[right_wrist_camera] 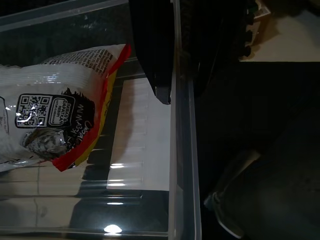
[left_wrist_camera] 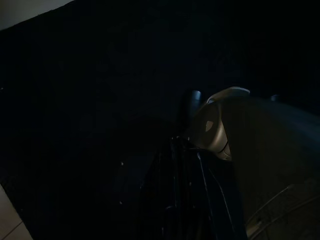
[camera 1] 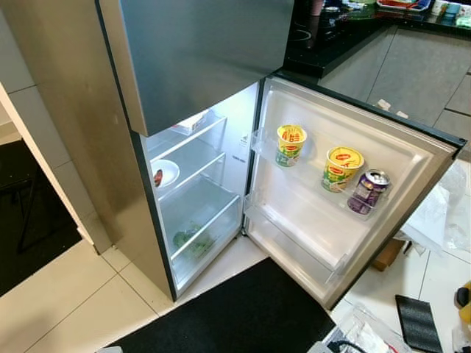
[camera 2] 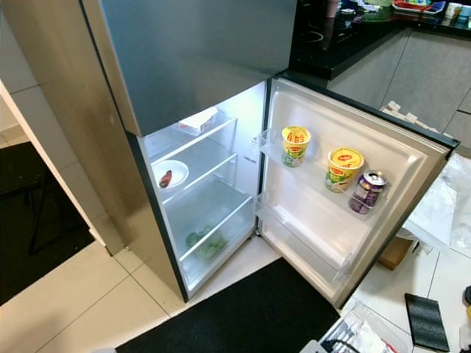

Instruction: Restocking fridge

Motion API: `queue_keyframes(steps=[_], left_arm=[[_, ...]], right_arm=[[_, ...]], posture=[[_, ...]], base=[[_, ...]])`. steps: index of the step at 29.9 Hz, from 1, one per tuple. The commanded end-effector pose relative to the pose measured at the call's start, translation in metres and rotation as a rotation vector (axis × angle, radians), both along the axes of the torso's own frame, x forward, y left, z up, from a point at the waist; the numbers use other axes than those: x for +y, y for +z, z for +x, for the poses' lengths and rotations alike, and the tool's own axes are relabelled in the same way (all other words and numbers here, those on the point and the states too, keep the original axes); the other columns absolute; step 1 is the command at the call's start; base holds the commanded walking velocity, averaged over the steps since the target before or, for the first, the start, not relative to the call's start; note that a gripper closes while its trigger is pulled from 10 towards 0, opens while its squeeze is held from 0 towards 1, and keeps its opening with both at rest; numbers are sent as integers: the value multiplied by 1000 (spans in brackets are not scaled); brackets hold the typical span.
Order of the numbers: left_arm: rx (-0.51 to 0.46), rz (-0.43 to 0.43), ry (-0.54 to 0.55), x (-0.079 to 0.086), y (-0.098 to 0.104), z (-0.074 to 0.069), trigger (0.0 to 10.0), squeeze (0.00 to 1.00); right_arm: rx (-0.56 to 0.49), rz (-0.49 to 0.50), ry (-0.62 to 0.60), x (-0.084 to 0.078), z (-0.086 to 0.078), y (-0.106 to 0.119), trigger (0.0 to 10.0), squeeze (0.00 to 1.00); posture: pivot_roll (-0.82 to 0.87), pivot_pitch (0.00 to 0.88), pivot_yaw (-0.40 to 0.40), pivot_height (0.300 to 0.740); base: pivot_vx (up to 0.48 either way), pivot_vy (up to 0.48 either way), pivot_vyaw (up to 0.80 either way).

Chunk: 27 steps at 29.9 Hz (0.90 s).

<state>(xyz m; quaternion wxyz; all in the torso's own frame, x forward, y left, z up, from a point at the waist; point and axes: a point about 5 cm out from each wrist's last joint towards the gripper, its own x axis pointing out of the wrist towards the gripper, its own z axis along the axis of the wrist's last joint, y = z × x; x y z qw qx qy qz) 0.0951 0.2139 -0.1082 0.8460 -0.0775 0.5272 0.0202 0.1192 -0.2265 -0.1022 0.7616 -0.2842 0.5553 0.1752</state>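
With two noodle cups [camera 1: 291, 143] and a can [camera 1: 368, 192] on the fridge door's upper rack [camera 1: 309, 184], restocking is part-done; the right gripper [right_wrist_camera: 182, 95] grips the bin's side wall, beside the snack packet [right_wrist_camera: 55, 105].

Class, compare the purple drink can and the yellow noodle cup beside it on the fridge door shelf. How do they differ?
The purple metal drink can is slimmer and slightly taller than the yellow noodle cup with the red logo. The can has a shiny metal top; the cup has a flat yellow printed lid. The can sits nearer the door's outer edge. Both stand upright on the same door shelf.
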Motion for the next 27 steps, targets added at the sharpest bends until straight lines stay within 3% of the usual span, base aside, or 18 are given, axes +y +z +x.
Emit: queue_keyframes(steps=[1, 27], left_arm=[[22, -29, -35, -13, -3, -5, 10000, 0], [14, -41, -39, -17, -3, 0, 10000, 0]], right_arm=[[-14, 13, -3, -1, 3, 1, 10000, 0], [-9, 13, 56, 2, 10, 3, 10000, 0]], posture=[[-40, 0, -36, 740], [-46, 0, -39, 740]], base=[[0, 0, 756], [0, 0, 756]])
